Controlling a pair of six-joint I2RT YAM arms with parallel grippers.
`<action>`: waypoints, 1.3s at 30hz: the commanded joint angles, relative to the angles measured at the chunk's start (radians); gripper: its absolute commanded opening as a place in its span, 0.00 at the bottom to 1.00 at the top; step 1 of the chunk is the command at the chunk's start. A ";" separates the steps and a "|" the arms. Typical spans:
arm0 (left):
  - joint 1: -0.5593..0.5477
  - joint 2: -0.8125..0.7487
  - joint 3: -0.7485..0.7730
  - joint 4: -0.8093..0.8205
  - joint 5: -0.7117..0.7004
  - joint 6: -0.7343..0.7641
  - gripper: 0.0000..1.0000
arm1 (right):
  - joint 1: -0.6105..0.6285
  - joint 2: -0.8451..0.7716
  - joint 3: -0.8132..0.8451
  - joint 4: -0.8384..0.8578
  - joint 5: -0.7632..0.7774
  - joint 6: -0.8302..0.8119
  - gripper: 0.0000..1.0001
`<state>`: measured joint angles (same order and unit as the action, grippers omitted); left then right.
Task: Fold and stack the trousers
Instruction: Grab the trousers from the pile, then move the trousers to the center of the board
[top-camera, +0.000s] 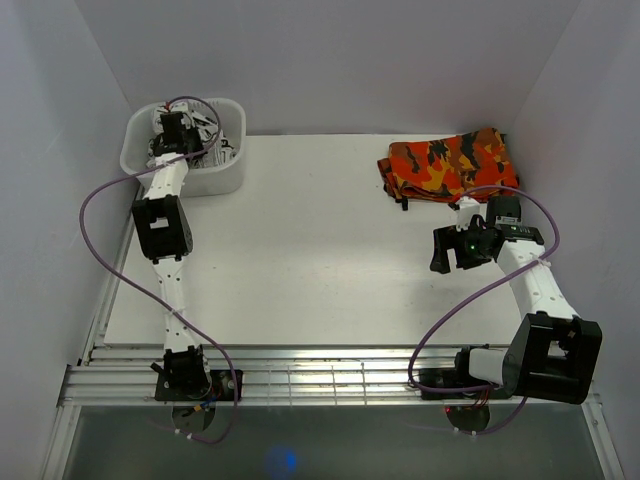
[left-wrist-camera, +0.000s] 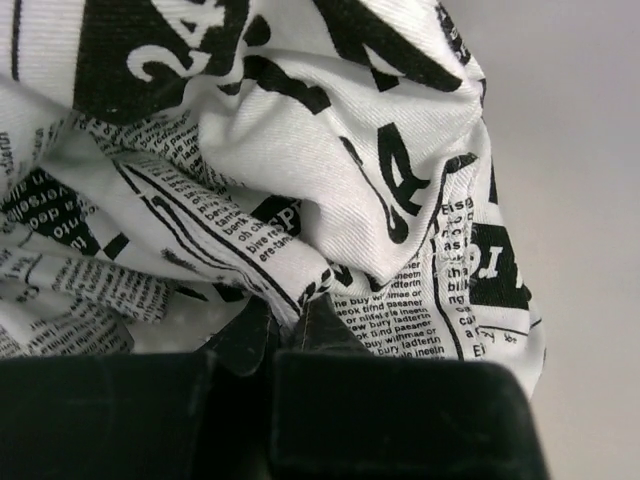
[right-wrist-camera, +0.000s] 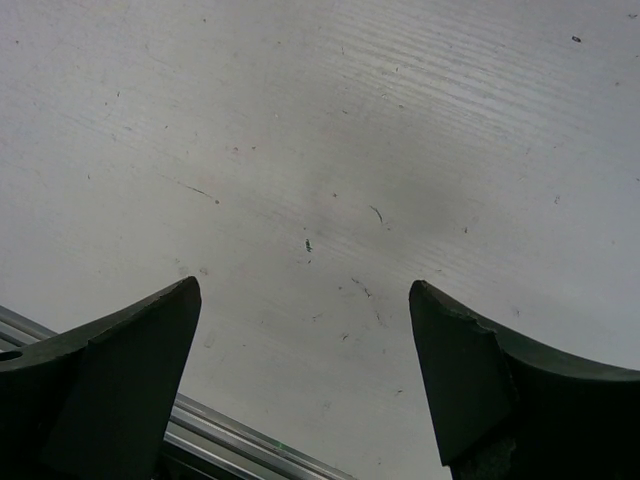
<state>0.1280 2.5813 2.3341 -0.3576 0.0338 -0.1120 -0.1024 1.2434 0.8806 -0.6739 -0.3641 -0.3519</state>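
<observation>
The left arm (top-camera: 165, 225) is stretching almost straight from its base at the near edge to the far left corner of the counter (top-camera: 300, 260), its wrist dipping down into a white bin (top-camera: 225, 175). The trousers (left-wrist-camera: 300, 150) are lying bunched in that bin, white cloth crowded with black newsprint lettering. The left fingers (left-wrist-camera: 320, 332) are pressing together on a raised fold of the trousers, with the cloth pinched between their tips and creasing upward from them.

The right arm (top-camera: 535, 280) is bending at its elbow near the right wall and leaning forward and inward, its wrist hanging over bare counter. The right fingers (top-camera: 448, 255) are spreading wide and gripping nothing, with only scuffed counter showing between them. They are hovering just in front of a folded orange, red and black camouflage garment (top-camera: 450, 165), which is lying at the far right of the counter, well apart from the bin.
</observation>
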 joint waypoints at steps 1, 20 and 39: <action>0.035 -0.087 -0.005 0.146 0.048 -0.015 0.00 | 0.006 0.001 0.032 -0.004 -0.001 -0.013 0.90; 0.013 -0.475 0.117 0.842 0.098 0.138 0.00 | 0.006 -0.105 0.038 0.033 -0.065 0.014 0.90; -0.146 -1.139 -0.410 0.864 0.661 -0.453 0.00 | 0.006 -0.223 0.007 0.080 -0.139 0.018 0.90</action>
<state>-0.0219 1.4860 2.0060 0.4862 0.5110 -0.3466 -0.1024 1.0370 0.8852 -0.6254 -0.4461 -0.3431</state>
